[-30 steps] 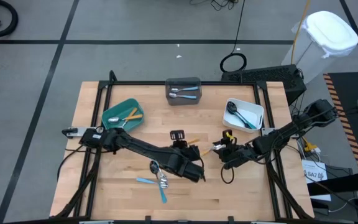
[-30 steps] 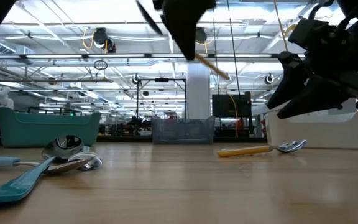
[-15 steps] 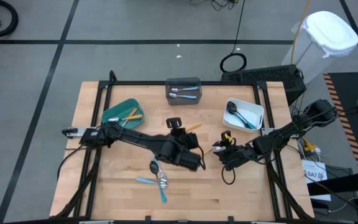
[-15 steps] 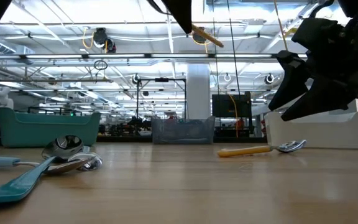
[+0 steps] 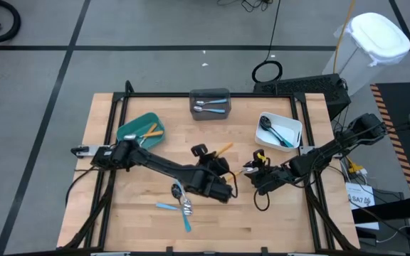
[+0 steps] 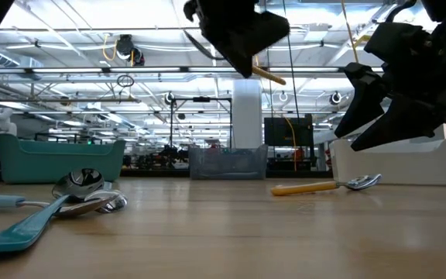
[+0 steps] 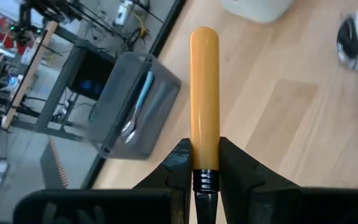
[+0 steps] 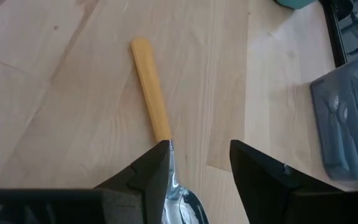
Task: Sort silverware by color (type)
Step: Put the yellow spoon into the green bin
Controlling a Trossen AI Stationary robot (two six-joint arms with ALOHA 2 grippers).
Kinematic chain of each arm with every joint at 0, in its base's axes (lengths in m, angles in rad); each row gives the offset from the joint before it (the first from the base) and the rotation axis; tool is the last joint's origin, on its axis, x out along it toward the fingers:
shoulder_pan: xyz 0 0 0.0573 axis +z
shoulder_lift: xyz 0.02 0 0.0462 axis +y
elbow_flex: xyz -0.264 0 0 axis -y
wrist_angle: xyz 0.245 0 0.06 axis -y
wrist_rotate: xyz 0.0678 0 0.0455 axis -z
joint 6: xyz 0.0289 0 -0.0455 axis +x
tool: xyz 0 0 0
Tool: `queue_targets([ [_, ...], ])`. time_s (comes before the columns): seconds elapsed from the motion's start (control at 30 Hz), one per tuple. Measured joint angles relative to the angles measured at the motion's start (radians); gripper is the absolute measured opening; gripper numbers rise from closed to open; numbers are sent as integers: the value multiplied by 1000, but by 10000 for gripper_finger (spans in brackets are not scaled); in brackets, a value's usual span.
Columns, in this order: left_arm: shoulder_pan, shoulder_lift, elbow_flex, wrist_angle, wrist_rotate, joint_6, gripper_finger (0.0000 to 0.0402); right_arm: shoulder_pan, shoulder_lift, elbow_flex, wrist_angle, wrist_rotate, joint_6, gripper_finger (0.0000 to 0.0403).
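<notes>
Two pincers over wood table (image 5: 297, 220): left pincer (image 7: 202, 163) clamps orange-handled utensil (image 7: 204, 99), right pincer (image 8: 199, 163) open, empty.

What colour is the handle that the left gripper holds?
Orange handle, with a black neck at the fingers; the left wrist view shows it best.

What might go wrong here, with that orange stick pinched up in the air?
The left gripper pinches the orange-handled utensil only at the neck, so it might swivel or slip out above the table. The right gripper hangs open over another orange-handled spoon and might nudge it aside when lowering.
</notes>
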Motion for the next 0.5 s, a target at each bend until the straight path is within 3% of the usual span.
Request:
queue_targets([
  [0.23,-1,0,-186,192,-80,-86,50,0,0,0,-6,1,0,164],
  [0.5,41,-76,-210,-27,-122,-151,50,0,0,-1,-7,3,0,164],
])
